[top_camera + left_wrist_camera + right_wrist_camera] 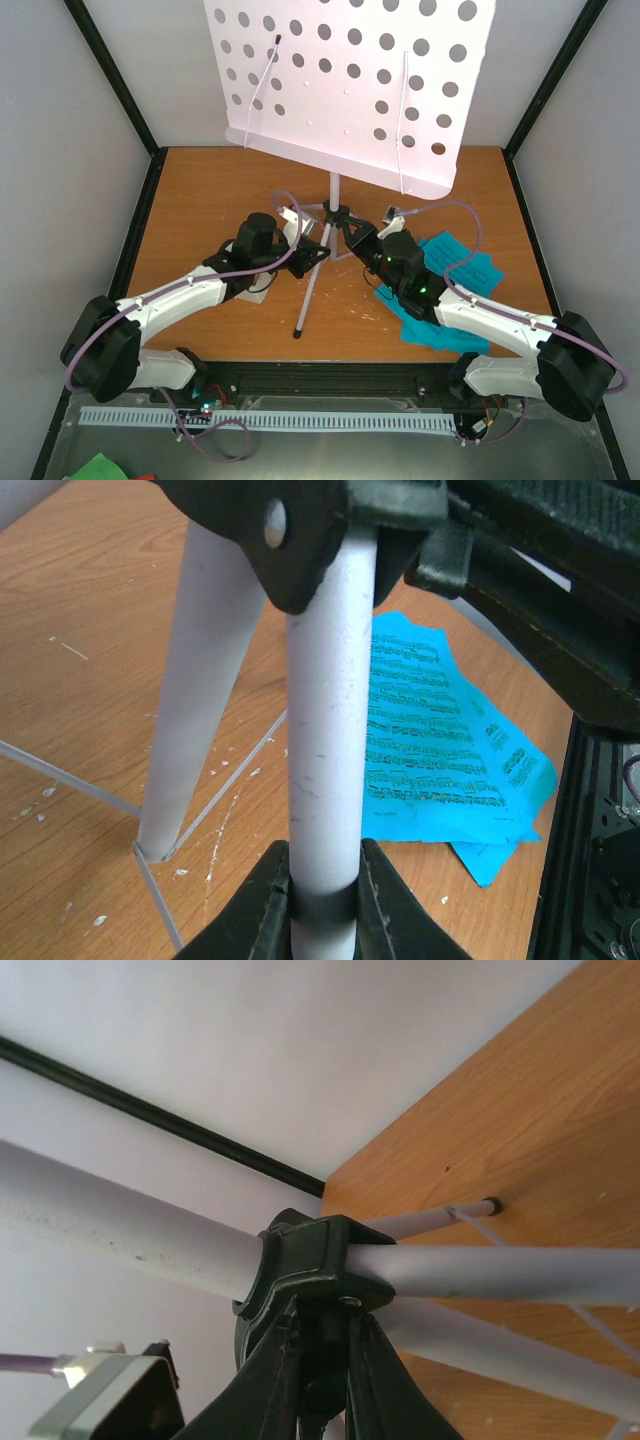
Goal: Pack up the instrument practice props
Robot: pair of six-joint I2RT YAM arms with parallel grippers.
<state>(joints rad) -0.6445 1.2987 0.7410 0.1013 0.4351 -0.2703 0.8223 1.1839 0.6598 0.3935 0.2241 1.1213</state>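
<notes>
The pale lilac music stand rises at the back middle of the table, its perforated tray tilted toward me. My left gripper is shut on one tripod leg just below the black hub. From the other side, my right gripper is shut on the underside of that hub, where the pole and the legs meet. Cyan sheet-music pages lie flat at the right, partly under my right arm, and they also show in the left wrist view as cyan pages.
The tripod leg in my left gripper reaches down toward the front edge. Thin brace wires run between the legs. A pale object sits half hidden under my left forearm. Grey walls close in the table on three sides.
</notes>
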